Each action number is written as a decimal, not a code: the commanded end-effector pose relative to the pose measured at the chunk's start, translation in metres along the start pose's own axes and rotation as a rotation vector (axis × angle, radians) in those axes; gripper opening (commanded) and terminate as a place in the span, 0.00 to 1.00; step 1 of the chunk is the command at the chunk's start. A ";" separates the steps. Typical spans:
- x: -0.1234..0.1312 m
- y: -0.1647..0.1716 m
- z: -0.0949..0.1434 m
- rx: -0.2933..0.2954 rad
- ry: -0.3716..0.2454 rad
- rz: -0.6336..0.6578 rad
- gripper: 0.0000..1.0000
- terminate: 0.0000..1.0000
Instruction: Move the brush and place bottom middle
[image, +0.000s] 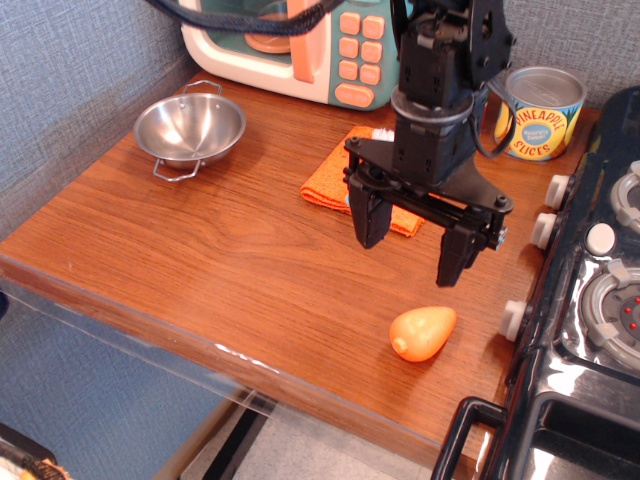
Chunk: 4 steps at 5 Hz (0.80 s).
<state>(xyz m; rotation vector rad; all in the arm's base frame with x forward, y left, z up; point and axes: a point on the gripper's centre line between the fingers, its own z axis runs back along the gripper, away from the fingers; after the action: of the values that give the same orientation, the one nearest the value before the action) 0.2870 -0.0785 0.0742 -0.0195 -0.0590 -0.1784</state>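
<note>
My gripper (408, 258) is open, its two black fingers spread wide, hanging above the wooden counter just in front of an orange cloth (325, 180). The brush lies on that cloth and is almost wholly hidden behind the gripper body. Only a small white bit of its bristles (381, 132) shows at the cloth's far edge. The gripper holds nothing.
An orange carrot-like toy (422, 332) lies near the front right. A steel bowl (190, 128) stands at the back left, a toy microwave (290, 45) at the back and a pineapple can (539, 113) at the back right. A black stove (590, 300) borders the right side.
</note>
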 end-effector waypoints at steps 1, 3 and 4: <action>0.071 0.046 0.009 0.016 -0.074 0.170 1.00 0.00; 0.106 0.104 -0.006 0.051 -0.063 0.303 1.00 0.00; 0.108 0.116 -0.014 0.062 -0.034 0.315 1.00 0.00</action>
<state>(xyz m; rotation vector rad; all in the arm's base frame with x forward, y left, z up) 0.4092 0.0068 0.0427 0.0290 -0.0311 0.1262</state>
